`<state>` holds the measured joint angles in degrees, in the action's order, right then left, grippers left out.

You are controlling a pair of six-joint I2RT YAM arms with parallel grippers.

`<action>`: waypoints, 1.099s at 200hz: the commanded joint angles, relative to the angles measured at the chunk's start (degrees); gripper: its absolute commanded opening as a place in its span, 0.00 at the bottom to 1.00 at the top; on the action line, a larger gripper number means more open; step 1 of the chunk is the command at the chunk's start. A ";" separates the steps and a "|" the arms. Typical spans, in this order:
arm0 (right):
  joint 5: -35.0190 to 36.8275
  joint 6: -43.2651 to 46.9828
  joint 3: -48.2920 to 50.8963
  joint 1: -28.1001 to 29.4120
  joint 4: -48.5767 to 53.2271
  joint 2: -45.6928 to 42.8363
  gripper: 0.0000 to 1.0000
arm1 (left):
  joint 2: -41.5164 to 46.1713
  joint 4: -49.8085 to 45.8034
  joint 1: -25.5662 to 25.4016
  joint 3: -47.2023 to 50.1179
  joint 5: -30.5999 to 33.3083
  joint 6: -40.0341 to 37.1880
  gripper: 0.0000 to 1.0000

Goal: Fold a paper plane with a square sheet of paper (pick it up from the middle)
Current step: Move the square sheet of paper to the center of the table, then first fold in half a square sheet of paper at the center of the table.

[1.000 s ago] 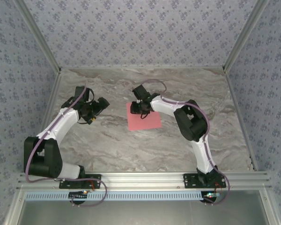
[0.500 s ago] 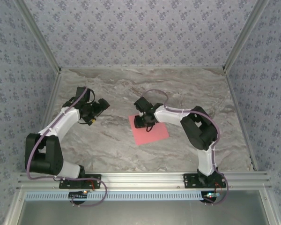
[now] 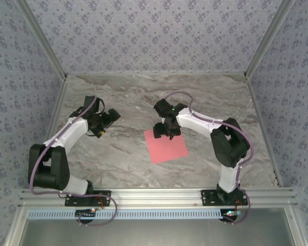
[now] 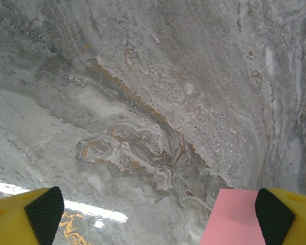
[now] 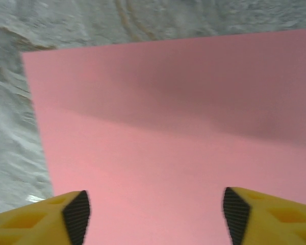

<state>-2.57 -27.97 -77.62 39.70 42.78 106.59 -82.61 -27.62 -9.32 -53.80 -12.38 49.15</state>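
Beneath your right gripper (image 3: 162, 131) lies the square sheet of paper (image 3: 168, 148), flat, its far edge directly below. Jaws stand wide.

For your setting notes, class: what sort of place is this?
Likely a robot test cell: left arm and right arm bolted to an aluminium rail, a marble-patterned table, patterned walls enclosing it.

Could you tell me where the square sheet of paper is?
From above, the square sheet of paper lies flat on the marble table, right of centre, with the right gripper over its far edge.
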 commanded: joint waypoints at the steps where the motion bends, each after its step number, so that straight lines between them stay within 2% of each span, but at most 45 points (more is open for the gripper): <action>1: 1.86 1.19 -1.79 -0.27 6.12 2.10 0.85 | 0.35 -0.52 0.44 0.69 0.61 1.90 0.99; 17: 3.21 1.68 -2.70 0.86 6.73 3.11 0.92 | 0.44 -0.82 0.44 0.53 0.65 1.62 0.99; 90: 4.36 0.56 -3.10 3.30 7.02 7.34 0.94 | -0.89 -1.73 0.44 0.10 1.02 0.86 0.99; 155: 5.32 -0.60 -1.16 3.80 5.03 11.00 0.91 | -0.96 -2.09 0.44 0.54 0.89 0.82 0.99; 220: 5.91 -1.75 2.79 3.30 2.31 14.49 0.83 | -1.05 -1.96 0.45 0.45 0.80 1.12 0.99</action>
<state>1.78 -28.05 -79.50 43.29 46.89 115.11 -83.07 -27.88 -9.32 -53.15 -12.36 49.06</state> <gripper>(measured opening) 0.837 0.993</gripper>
